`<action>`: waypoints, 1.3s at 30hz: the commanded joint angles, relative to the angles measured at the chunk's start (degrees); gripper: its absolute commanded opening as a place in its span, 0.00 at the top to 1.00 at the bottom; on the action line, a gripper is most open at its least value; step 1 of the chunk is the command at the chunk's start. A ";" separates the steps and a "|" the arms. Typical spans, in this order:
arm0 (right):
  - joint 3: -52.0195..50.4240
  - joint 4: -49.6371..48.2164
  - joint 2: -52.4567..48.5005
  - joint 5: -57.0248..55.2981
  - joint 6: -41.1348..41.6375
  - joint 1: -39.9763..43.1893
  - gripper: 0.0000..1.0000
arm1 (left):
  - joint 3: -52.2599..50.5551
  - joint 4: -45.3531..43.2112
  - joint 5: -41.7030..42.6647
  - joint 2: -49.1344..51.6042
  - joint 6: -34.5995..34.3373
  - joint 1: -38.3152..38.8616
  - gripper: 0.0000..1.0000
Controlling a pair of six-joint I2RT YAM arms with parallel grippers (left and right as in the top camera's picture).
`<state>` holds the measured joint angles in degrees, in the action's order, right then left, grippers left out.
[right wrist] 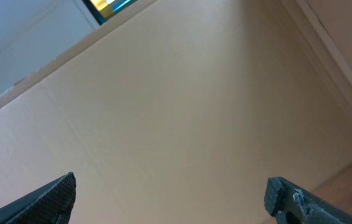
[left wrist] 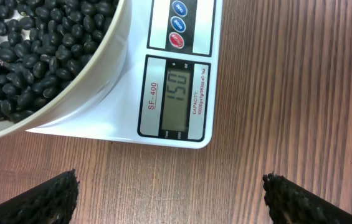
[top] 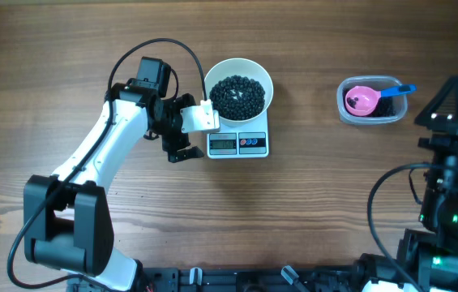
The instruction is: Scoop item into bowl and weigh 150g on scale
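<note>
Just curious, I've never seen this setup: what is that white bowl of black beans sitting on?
A small white scale. Only its front edge, with the display and buttons, shows past the bowl; the rest of its top, under the bowl, is covered.

A round white bowl (top: pixel 266 83) is set upright on the small white scale (top: pixel 238 145), at the far middle of the table. It is filled with a loose heap of small black beans (top: pixel 238 96). On the grey display (left wrist: pixel 177 96), 150 is shown, beside three round buttons (left wrist: pixel 177 25).
</note>
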<state>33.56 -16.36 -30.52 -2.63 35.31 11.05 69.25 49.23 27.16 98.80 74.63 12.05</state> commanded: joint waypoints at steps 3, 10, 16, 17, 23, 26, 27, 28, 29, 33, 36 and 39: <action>-1.77 0.83 5.09 -0.74 -15.23 -3.74 0.00 | -0.42 0.00 1.31 -0.42 -0.50 0.04 0.00; -10.03 -2.27 13.51 2.71 -20.26 -6.38 0.00 | -0.42 0.00 1.31 -0.42 -0.50 0.04 0.00; -18.62 -5.49 22.82 4.42 -20.31 -6.40 0.00 | -0.42 0.00 1.31 -0.42 -0.50 0.04 0.00; -19.87 -6.05 24.72 4.92 -20.39 -6.40 0.00 | -0.42 0.00 1.31 -0.42 -0.50 0.04 0.00; -25.22 -8.50 30.34 8.07 -24.87 -7.13 0.00 | -0.42 0.00 1.31 -0.42 -0.50 0.04 0.00; -26.10 -8.55 30.34 6.47 -24.87 -8.83 0.00 | -0.42 0.00 1.31 -0.42 -0.50 0.04 0.00; -26.14 -8.46 30.34 6.05 -25.22 -9.27 0.00 | -0.42 0.00 1.31 -0.42 -0.50 0.04 0.00; -26.23 -7.98 30.34 6.12 -27.02 -9.73 0.00 | -0.42 0.00 1.29 -0.42 -0.50 0.04 0.00; -26.40 -7.76 30.34 6.14 -27.65 -9.88 0.00 | -0.42 0.00 1.31 -0.42 -0.50 0.04 0.00; -27.71 -7.43 30.34 6.12 -27.82 -9.92 0.00 | -0.42 0.00 1.31 -0.42 -0.50 0.04 0.00; -29.62 -9.03 30.34 6.12 -27.85 -9.92 0.00 | -0.42 0.00 1.31 -0.42 -0.50 0.04 0.00; -32.48 -12.13 30.34 5.64 -27.85 -9.92 0.00 | -0.42 0.00 1.31 -0.42 -0.50 0.04 0.00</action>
<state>3.14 -26.72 -0.99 3.62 8.62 1.48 69.25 49.21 27.16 98.80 74.63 12.05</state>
